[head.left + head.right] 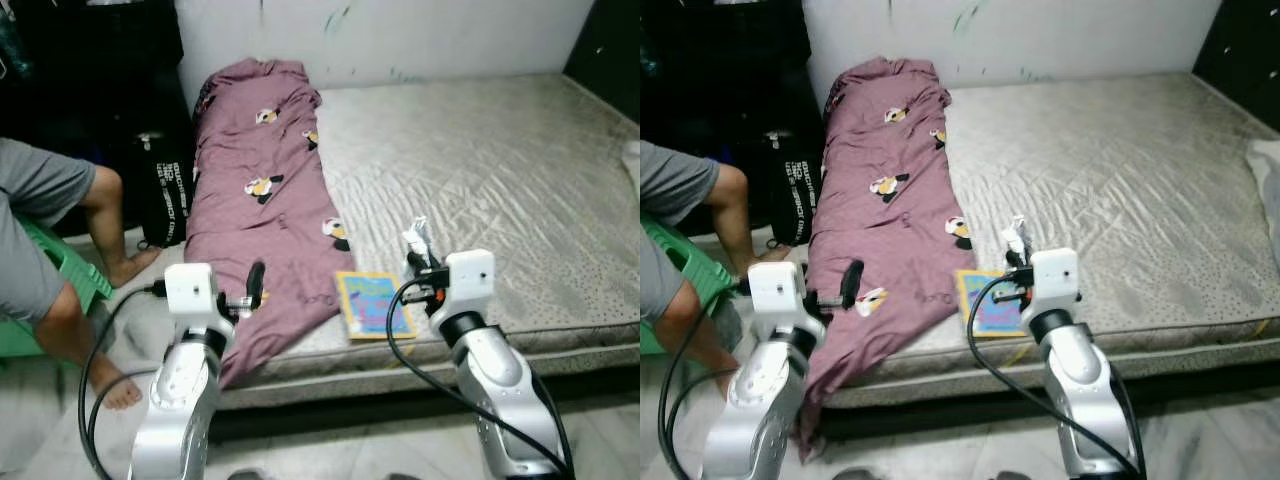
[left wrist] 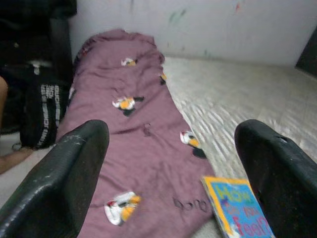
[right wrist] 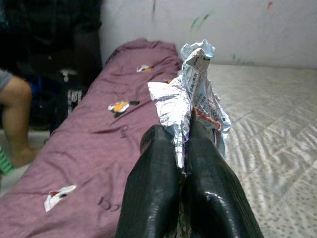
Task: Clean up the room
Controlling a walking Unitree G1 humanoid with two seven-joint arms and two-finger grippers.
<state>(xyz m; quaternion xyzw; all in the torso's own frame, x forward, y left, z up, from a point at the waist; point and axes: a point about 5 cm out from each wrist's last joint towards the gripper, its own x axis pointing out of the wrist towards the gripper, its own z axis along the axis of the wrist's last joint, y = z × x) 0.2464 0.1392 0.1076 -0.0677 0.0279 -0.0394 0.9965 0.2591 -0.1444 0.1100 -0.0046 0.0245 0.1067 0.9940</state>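
My right tool (image 1: 418, 243): fingers pinched tight on a crumpled wrapper (image 3: 194, 74), above the book (image 1: 373, 304) on the bed (image 1: 500, 170). My left tool (image 2: 168, 168): fingers spread wide, holding nothing, over the purple blanket (image 1: 255, 190) beside the book.

Even indoor light, dark corners (wrist views soft).

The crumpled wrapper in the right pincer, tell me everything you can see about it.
The crumpled wrapper is a wad of thin, shiny silver foil-like packaging with small printed text and a patch of red-orange. It is creased and scrunched, standing upward out of the right pincer, whose two black fingers are closed on its lower end. It is held in the air above the front of the mattress, just over the colourful book, touching nothing but the fingers.
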